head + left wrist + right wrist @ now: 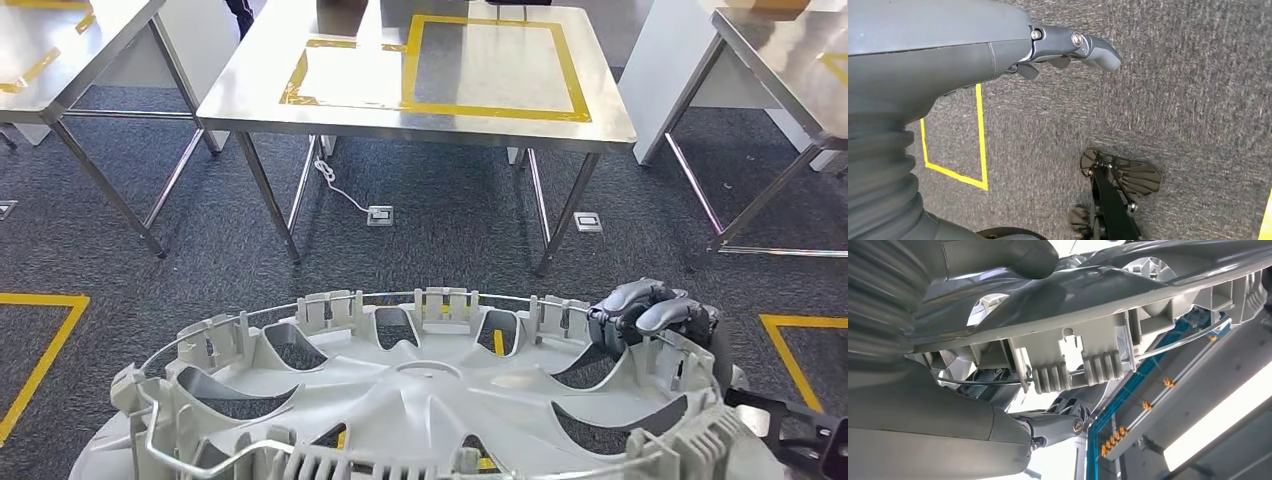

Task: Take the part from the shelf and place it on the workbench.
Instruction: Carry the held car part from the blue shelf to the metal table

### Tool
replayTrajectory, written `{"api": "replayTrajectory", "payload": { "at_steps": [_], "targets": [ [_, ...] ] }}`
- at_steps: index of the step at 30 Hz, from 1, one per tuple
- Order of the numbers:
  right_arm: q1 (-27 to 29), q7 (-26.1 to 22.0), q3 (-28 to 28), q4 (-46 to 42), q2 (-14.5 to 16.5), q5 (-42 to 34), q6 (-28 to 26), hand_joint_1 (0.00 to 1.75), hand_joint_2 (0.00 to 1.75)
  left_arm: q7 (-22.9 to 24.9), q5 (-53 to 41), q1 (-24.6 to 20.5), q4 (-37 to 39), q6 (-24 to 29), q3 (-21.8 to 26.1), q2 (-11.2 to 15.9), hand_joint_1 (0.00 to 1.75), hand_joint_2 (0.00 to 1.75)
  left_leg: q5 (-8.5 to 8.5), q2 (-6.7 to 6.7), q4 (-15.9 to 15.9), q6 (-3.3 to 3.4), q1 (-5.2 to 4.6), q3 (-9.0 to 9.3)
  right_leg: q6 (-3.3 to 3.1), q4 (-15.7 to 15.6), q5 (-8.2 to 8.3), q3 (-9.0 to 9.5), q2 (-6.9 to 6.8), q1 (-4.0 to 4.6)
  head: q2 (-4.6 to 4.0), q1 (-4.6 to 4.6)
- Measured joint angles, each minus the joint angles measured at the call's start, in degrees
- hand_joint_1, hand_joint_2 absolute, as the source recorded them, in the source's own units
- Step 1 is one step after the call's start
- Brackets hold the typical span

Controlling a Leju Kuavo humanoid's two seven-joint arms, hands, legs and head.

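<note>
Head view first: the part, a big light-grey plastic wheel cover with spoke cutouts, clips around its rim and a wire ring, sits low in the shot, right up close to the robot and held above the dark carpet. It's not on anything, just carried. Ahead, well apart from it, stands the steel worktop with yellow tape squares marked on it. More steel tables off to both sides, plus yellow tape on the floor at the left and right. The right robot hand has its grey fingers curled over the cover's far right rim, gripping it.

Left wrist view: the left robot hand hangs over the carpet with nothing in it. The thumb sticks out straight, and the darker fingers are mostly hidden behind the hand itself, so I can't really tell how far apart they are. There's a yellow tape outline on the floor below.

Right wrist view: super close on the underside of the part. You can see the ribbed clips and the wire ring running through them. The right robot hand is closed around the rim, with the fingers pressed up against the plastic. Behind it there's a blue rail with small orange bits on it.
</note>
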Motion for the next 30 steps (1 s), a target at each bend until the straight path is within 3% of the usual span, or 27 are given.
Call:
{"api": "replayTrajectory", "payload": {
  "at_steps": [1, 2, 3, 5, 8, 10, 12, 13, 14, 16, 17, 19, 23, 25, 27, 28, 29, 30],
  "targets": [
    [-0.09, 0.00, 0.01, 0.05, -0.14, 0.09, -0.43, 1.75, 1.75, 0.01, -0.01, 0.00, 0.02, 0.00, 0.00, -0.08, 0.00, 1.75, -0.32, -0.04, -0.02, -0.09, -0.01, 0.36, -0.44, -4.16, 2.68, 1.42, -0.04, 0.16, 0.00, 0.07],
    [-0.23, 0.00, 0.02, 0.11, -0.31, 0.12, -0.80, 1.75, 1.75, 0.05, -0.02, -0.02, 0.03, 0.00, 0.00, -0.17, 0.00, 1.75, -0.56, -0.06, -0.08, -0.25, 0.01, 0.69, -0.95, -7.37, 4.23, 2.58, -0.12, 0.43, 0.00, 0.08],
    [-0.45, 0.00, 0.03, 0.16, -0.49, 0.12, -1.05, 1.75, 1.75, 0.11, -0.04, -0.08, 0.03, 0.00, 0.00, -0.24, 0.00, 1.75, -0.78, -0.09, -0.15, -0.52, 0.06, 0.82, -1.44, -9.70, 4.65, 3.33, -0.19, 0.73, 0.00, 0.17],
    [-0.77, 0.01, 0.07, 0.25, -0.80, 0.13, -1.39, 1.75, 1.75, 0.24, -0.10, -0.13, 0.02, 0.00, 0.00, -0.30, 0.00, 1.75, -0.67, -0.06, -0.17, -1.29, 0.07, 1.00, -2.28, -10.89, 4.05, 3.59, -0.22, 1.12, 0.00, 0.30],
    [-0.94, -0.01, 0.14, 0.42, -1.13, 0.02, -1.80, 1.75, 1.75, 0.23, -0.18, -0.13, 0.01, 0.00, 0.00, -0.25, 0.00, 1.75, -1.21, 0.02, 2.06, -2.34, -0.14, 1.01, -3.31, -12.05, 5.06, 5.27, -0.25, 0.57, 0.00, 0.21],
    [-1.06, -0.03, 0.17, 0.48, -1.22, -0.20, -2.02, 1.75, 1.75, 0.16, -0.19, -0.28, 0.00, 0.00, 0.00, -0.26, 0.00, 1.75, -4.08, 0.06, 7.10, -2.71, -0.04, -1.62, -3.68, -12.16, 4.83, 6.19, -0.48, 0.38, 0.00, -0.10],
    [-0.98, -0.02, 0.21, 0.48, -1.23, -0.39, -2.05, 1.75, 1.75, 0.14, -0.19, -0.26, -0.01, 0.00, 0.00, -0.26, 0.00, 1.75, -6.72, 0.08, 13.57, -2.98, 0.07, -5.97, -3.79, -12.13, 4.34, 6.61, -0.49, 0.36, 0.00, -0.32],
    [-0.89, -0.02, 0.22, 0.50, -1.23, -0.43, -2.04, 1.75, 1.75, 0.14, -0.19, -0.16, -0.01, 0.00, 0.00, -0.22, 0.00, 1.75, -6.71, 0.08, 15.09, -3.06, 0.11, -7.44, -3.72, -12.12, 4.05, 6.86, -0.44, 0.32, 0.00, -0.34],
    [-0.84, -0.01, 0.25, 0.53, -1.23, -0.38, -2.04, 1.75, 1.75, 0.13, -0.19, -0.06, -0.02, 0.00, 0.00, -0.16, 0.00, 1.75, -5.46, 0.09, 14.63, -3.13, 0.14, -7.96, -3.59, -12.10, 3.71, 7.23, -0.38, 0.23, 0.00, -0.39],
    [-0.96, -0.01, 0.39, 0.63, -1.21, -0.19, -2.13, 1.75, 1.75, 0.05, -0.19, 0.03, -0.02, 0.00, 0.00, -0.05, 0.00, 1.75, -0.17, 0.11, 8.13, -3.29, 0.30, -6.22, -3.13, -12.05, 2.88, 8.23, -0.32, 0.01, 0.00, -0.48],
    [-1.14, -0.01, 0.52, 0.70, -1.20, -0.08, -2.21, 1.75, 1.75, 0.01, -0.19, 0.01, -0.02, -0.01, 0.00, -0.02, 0.00, 1.75, 1.56, 0.14, 4.42, -3.32, 0.32, -5.02, -2.81, -11.94, 2.44, 8.69, -0.31, -0.03, 0.00, -0.56],
    [-1.63, 0.00, 0.88, 0.84, -1.19, 0.14, -2.54, 1.75, 1.75, -0.10, -0.19, -0.06, -0.01, -0.02, 0.00, -0.01, 0.00, 1.75, 2.43, 0.24, 0.43, -2.70, 0.25, -3.62, -2.07, -11.80, 1.70, 9.00, -0.30, 0.09, 0.00, -0.69],
    [-2.02, 0.01, 1.61, 0.95, -1.14, 0.60, -3.27, 1.75, 1.75, -0.24, -0.19, 0.07, -0.02, -0.04, 0.00, -0.02, 0.00, 1.75, 2.08, 0.02, 0.11, -0.67, 0.33, -2.57, -0.71, -9.57, 1.22, 8.73, -0.27, 0.12, 0.00, -0.55],
    [-2.18, -0.02, 1.83, 0.94, -1.02, 0.93, -3.23, 1.75, 1.75, -0.32, -0.19, 0.00, -0.04, -0.03, 0.00, -0.01, 0.00, 1.75, 1.68, -0.07, -0.01, -0.14, 0.40, -1.99, -0.16, -4.24, -0.51, 5.64, -0.28, -0.06, 0.00, -0.25],
    [-2.26, -0.02, 2.12, 0.99, -0.72, 1.37, -3.12, 1.75, 1.75, -0.37, -0.17, 0.00, -0.06, 0.00, 0.00, 0.01, 0.00, 1.75, 1.10, -0.09, -0.01, 0.05, 0.34, -1.60, 0.20, 2.71, -3.17, 0.66, -0.27, -0.13, 0.00, -0.01],
    [-2.27, -0.01, 2.31, 1.02, -0.55, 1.53, -3.10, 1.75, 1.75, -0.37, -0.16, 0.02, -0.07, 0.01, 0.00, 0.01, 0.00, 1.75, 0.75, -0.11, -0.01, 0.05, 0.29, -1.30, 0.19, 4.64, -3.57, -1.24, -0.27, -0.13, 0.00, 0.03],
    [-2.32, -0.01, 2.50, 1.05, -0.40, 1.63, -3.14, 1.75, 1.75, -0.37, -0.15, 0.04, -0.07, 0.02, 0.00, 0.01, 0.00, 1.75, 0.39, -0.15, -0.01, 0.00, 0.25, -0.88, 0.08, 4.63, -2.75, -2.17, -0.27, -0.11, 0.00, 0.08],
    [-2.43, -0.01, 2.68, 1.08, -0.29, 1.67, -3.21, 1.75, 1.75, -0.37, -0.14, 0.03, -0.08, 0.02, 0.00, 0.00, 0.00, 1.75, 0.01, -0.19, -0.01, -0.06, 0.21, -0.34, -0.18, 2.57, -0.70, -1.99, -0.27, -0.06, 0.00, 0.13]
  ]
}}
